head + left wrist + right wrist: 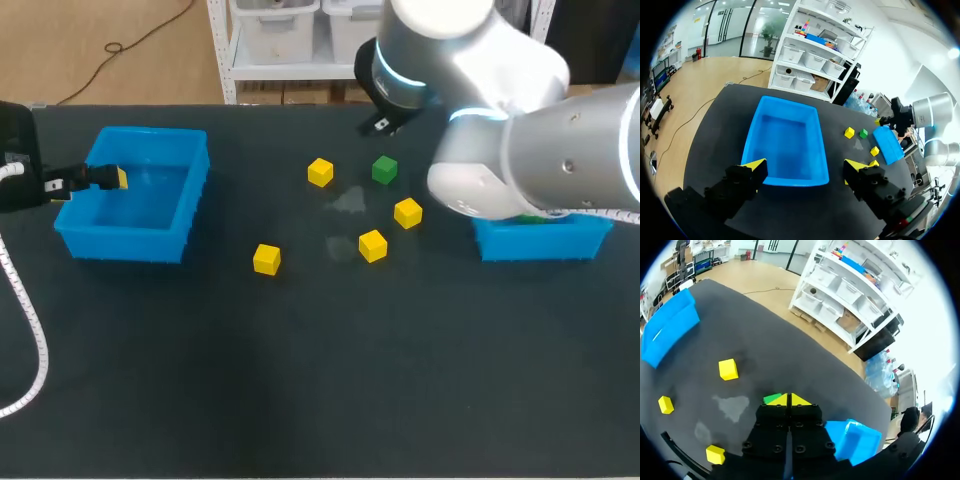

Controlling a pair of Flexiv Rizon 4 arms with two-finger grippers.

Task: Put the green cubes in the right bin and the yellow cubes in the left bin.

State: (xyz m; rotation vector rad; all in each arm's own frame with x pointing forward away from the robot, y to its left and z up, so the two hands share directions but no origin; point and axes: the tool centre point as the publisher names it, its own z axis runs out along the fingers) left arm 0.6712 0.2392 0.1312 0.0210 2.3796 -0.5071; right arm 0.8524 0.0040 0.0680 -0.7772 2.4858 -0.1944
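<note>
left claw (806, 165): spread wide, nothing between the fingers; hangs over the near-left part of the left bin (785, 137), yellow tips above its rim.
left arm (20, 175): comes in at the table's (300, 380) left edge, claw reaching over the bin's outer wall.
right claw (789, 400): tips pressed together, pinching nothing; sits just above the green cube.
right arm (520, 150): comes in from the right, reaches across to the far middle of the table, covers most of the right bin in the head view.
green cube (384, 170): on the table, far middle, outside both bins; in the right wrist view only one edge shows beside the claw's tips.
far yellow cube (320, 172): on the table, near the green cube, on its left.
right yellow cube (408, 212): on the table, between the green cube and the right bin.
middle yellow cube (372, 245): on the table, just beside the right yellow cube, nearer the robot.
near yellow cube (266, 259): on the table, between the left bin and the middle yellow cube, apart from both.
left bin: blue, open top, upright at the table's left.
right bin (540, 240): blue, at the table's right; inside hidden by the arm, contents cannot be told.
pale smudges (349, 202): on the table surface among the cubes.
</note>
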